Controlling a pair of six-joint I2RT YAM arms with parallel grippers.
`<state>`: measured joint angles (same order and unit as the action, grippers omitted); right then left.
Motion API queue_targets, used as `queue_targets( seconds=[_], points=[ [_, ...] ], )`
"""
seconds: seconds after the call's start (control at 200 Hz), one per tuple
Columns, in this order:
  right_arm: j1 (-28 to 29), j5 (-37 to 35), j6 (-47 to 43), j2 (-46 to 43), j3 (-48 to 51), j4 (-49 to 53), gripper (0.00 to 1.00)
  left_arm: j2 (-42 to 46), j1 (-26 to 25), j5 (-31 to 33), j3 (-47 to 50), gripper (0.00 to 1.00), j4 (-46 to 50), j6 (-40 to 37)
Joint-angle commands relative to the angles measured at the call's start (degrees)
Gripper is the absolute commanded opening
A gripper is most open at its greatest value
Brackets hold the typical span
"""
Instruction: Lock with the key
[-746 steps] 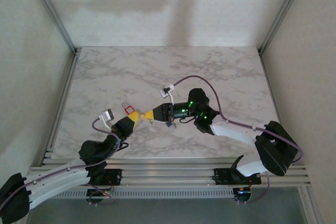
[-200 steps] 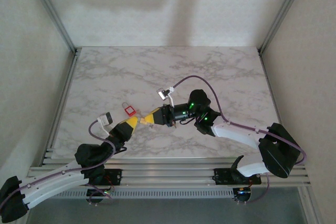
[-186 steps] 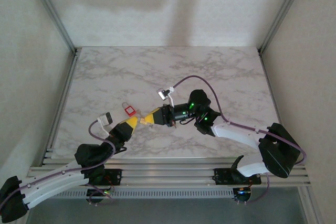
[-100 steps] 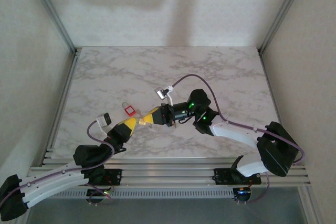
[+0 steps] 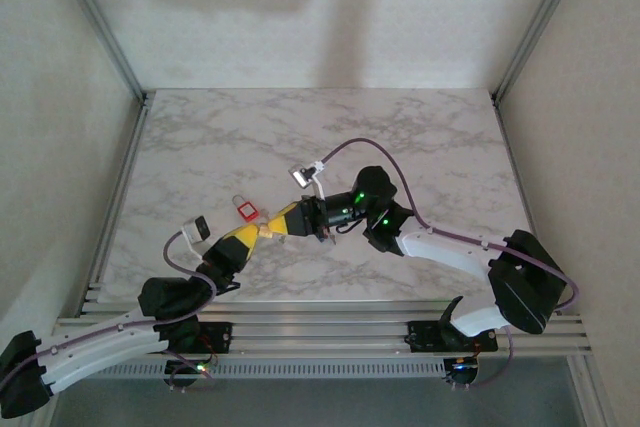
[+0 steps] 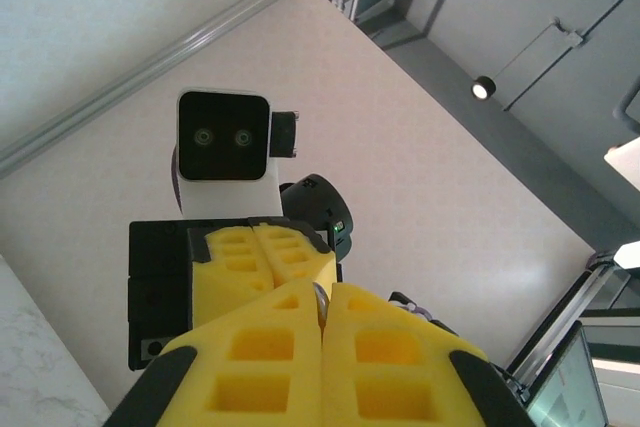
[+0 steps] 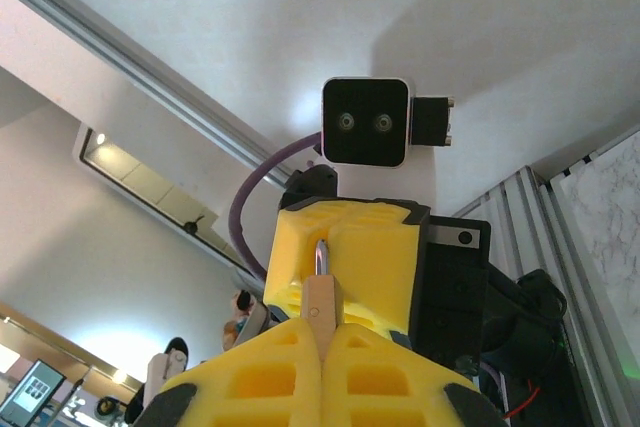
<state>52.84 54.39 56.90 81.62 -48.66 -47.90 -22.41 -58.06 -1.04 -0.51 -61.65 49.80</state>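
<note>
Beside the frame rail (image 5: 122, 197) on the left, the table (image 5: 420, 137) lies bare. The left gripper (image 5: 258, 232) reaches in from the near-left corner, its fingers pressed together. The red padlock (image 5: 245, 210) lies just beyond it, apart from both arms. The right gripper (image 5: 273, 227) meets the left one tip to tip and pinches the key (image 7: 320, 297). The key's metal end touches the left fingers' seam. Marble is open rightward and toward the far edge.

The yellow right gripper (image 5: 274, 227) pinches a tan key (image 7: 320, 305); beside the yellow left gripper (image 5: 258, 233), a red padlock (image 5: 246, 211) lies on the grey-veined white table (image 5: 400, 137).
</note>
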Motion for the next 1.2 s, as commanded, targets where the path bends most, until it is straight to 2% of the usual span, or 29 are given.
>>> queue_targets(
  seconds=[0.0, 0.145, 0.33, 0.491, 0.726, 0.886, 0.991, 1.196],
  points=[
    [1.6, -10.4, -2.9, 0.9, -2.0, 3.4, 0.00, 0.7, -2.9, -10.4, 8.8, 0.00, 7.7, 1.9],
    [1.7, -11.4, -4.7, -0.1, -1.6, 6.9, 0.00, 1.2, -2.9, -8.7, 8.3, 0.00, 8.7, 2.7],
    [1.6, -12.7, -7.2, -0.8, -1.5, 12.7, 0.01, 2.4, -2.9, 0.6, 9.6, 0.00, 10.5, 9.1],
    [1.6, -14.2, -8.4, -2.2, -0.1, 15.2, 0.12, 3.7, -2.9, 6.4, 9.7, 0.00, 14.8, 12.5],
    [1.1, -16.9, -10.5, -5.5, 1.5, 20.2, 0.37, 5.0, -2.6, 11.1, 10.9, 0.00, 17.2, 16.0],
    [-0.2, -18.6, -10.5, -8.4, 3.4, 21.7, 0.39, 5.8, -2.3, 12.8, 11.2, 0.00, 19.4, 16.7],
    [-0.7, -19.1, -10.5, -9.6, 4.9, 23.4, 0.44, 6.8, -2.1, 14.7, 11.4, 0.00, 21.2, 17.7],
    [-0.8, -18.5, -9.0, -9.9, 7.6, 22.6, 0.44, 7.1, -1.4, 16.3, 11.3, 0.00, 22.9, 18.7]
  ],
)
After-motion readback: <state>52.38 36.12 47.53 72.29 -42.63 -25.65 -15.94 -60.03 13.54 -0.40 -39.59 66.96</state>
